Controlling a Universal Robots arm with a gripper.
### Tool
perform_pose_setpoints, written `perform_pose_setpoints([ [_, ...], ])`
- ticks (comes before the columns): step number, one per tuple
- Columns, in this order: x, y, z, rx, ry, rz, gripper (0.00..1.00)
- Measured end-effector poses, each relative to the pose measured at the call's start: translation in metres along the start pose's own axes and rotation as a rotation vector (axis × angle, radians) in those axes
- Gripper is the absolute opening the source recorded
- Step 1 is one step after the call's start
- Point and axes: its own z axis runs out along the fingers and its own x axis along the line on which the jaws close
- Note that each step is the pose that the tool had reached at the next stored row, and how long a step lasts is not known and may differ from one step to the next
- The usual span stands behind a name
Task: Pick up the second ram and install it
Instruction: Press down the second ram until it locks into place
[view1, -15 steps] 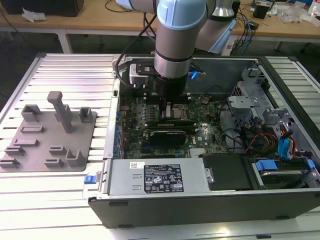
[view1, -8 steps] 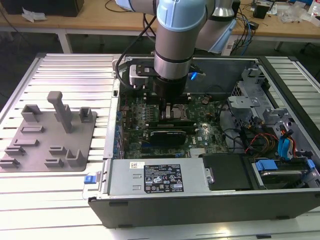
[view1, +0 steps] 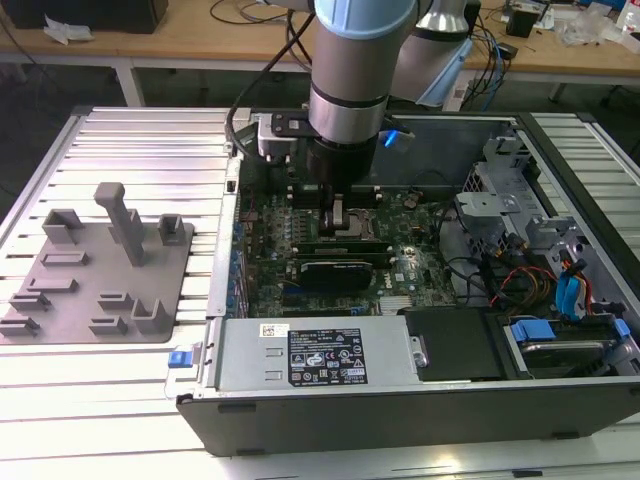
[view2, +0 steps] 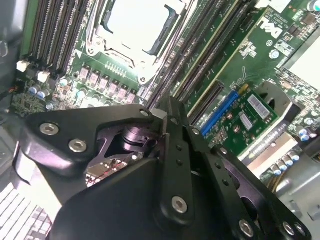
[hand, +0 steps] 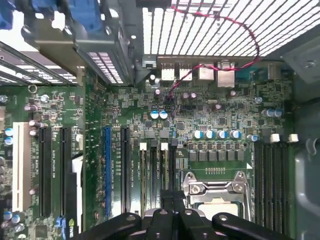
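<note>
My gripper (view1: 338, 222) hangs low inside the open computer case, over the motherboard (view1: 270, 235) beside the CPU socket (hand: 215, 195). The jaws are shut, with the black fingers pressed together in both wrist views (view2: 165, 112) (hand: 172, 202). Two thin sticks stand seated in the long slots beside the socket. The second ram (hand: 166, 170) is the one nearer the socket and runs straight under my fingertips; in the exterior view it shows as a green strip (view1: 345, 243). Whether the tips touch its top edge is hidden by the fingers.
A black expansion card (view1: 340, 270) lies just in front of the ram slots. The power supply (view1: 310, 350) and drive cage (view1: 500, 215) crowd the case's near and right sides. A grey parts fixture (view1: 95, 270) sits on the table at the exterior view's left. A red wire (hand: 220, 20) loops near the rear ports.
</note>
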Motion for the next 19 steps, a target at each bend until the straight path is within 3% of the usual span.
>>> perform_pose_setpoints([
  [7, -0.0001, -0.0032, -0.0018, -0.0001, 0.0001, 0.000, 0.08],
  [10, -0.0002, -0.0102, -0.0020, 0.0000, -0.0001, 0.000, 0.08],
  [14, -0.0003, -0.0293, -0.0026, 0.0000, -0.0001, 0.001, 0.08],
  [19, -0.0003, -0.0320, -0.0027, 0.0000, 0.0000, 0.001, 0.08],
])
